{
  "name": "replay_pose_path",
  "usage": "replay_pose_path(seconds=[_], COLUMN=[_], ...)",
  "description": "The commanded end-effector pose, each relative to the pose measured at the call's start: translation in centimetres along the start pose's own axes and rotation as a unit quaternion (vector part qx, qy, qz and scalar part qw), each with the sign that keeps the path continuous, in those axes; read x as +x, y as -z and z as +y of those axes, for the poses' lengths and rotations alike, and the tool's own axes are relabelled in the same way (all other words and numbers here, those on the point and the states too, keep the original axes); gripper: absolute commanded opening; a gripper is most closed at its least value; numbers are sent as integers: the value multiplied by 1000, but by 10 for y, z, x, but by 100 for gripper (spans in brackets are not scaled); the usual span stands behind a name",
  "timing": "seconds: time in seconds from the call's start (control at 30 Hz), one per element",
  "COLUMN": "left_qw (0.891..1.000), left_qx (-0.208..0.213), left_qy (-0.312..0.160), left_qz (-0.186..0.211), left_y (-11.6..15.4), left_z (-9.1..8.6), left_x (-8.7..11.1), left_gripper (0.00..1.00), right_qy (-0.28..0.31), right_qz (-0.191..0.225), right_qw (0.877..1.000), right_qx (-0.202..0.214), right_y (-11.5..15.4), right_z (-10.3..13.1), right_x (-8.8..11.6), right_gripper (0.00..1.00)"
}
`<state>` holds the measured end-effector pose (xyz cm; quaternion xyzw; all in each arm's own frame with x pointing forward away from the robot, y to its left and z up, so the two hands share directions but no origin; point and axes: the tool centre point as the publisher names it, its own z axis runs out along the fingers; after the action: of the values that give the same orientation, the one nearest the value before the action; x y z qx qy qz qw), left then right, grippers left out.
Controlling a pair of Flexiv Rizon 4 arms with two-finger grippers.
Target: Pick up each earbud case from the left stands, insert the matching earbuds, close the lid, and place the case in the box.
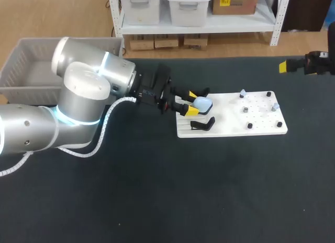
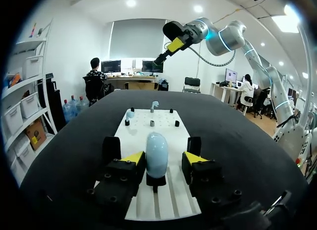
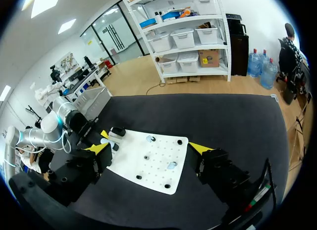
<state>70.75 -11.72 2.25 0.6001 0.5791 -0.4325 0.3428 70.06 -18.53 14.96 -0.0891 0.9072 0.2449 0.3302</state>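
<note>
Early stage: L gripper (image 2: pixel 164 158) fingers half open, straddling 1st earbud case (image 2: pixel 157 151) on its stand (image 2: pixel 155 182), not lifted. R gripper (image 3: pixel 149 148) fingers open, well away. Earbud insert, lid-closing & box (image 1: pixel 18 70) drop all remain.

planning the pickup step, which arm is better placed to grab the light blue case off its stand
Left. The left arm has its jaws half open on either side of the light blue case on its stand. The right arm hangs beyond the white board, far from the case.
</note>
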Motion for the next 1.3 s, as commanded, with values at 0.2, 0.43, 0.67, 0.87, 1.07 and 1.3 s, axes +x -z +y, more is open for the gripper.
replay_pose_path(seconds=[0.2, 0.43, 0.67, 0.87, 1.07, 1.3], left_qw=[1000, 1000, 1000, 1000, 1000, 1000], left_qx=[8, 10, 14, 17, 17, 12], left_qy=[6, 6, 7, 2, 2, 4], left_qz=[2, 7, 12, 18, 19, 17], left_y=[-3, -4, -6, -7, -8, -2], left_z=[6, 6, 7, 8, 8, 6], left_x=[4, 5, 6, 4, 4, 5], left_gripper=[51, 65, 56, 49, 37, 0], right_qy=[0, 0, 0, 0, 0, 0], right_qz=[0, 0, 0, 0, 0, 0], right_qw=[1000, 1000, 1000, 1000, 1000, 1000], right_qx=[0, 0, 0, 0, 0, 0], right_y=[0, 0, 0, 0, 0, 0], right_z=[0, 0, 0, 0, 0, 0], right_x=[0, 0, 0, 0, 0, 0], right_gripper=[100, 100, 100, 100, 100, 100])
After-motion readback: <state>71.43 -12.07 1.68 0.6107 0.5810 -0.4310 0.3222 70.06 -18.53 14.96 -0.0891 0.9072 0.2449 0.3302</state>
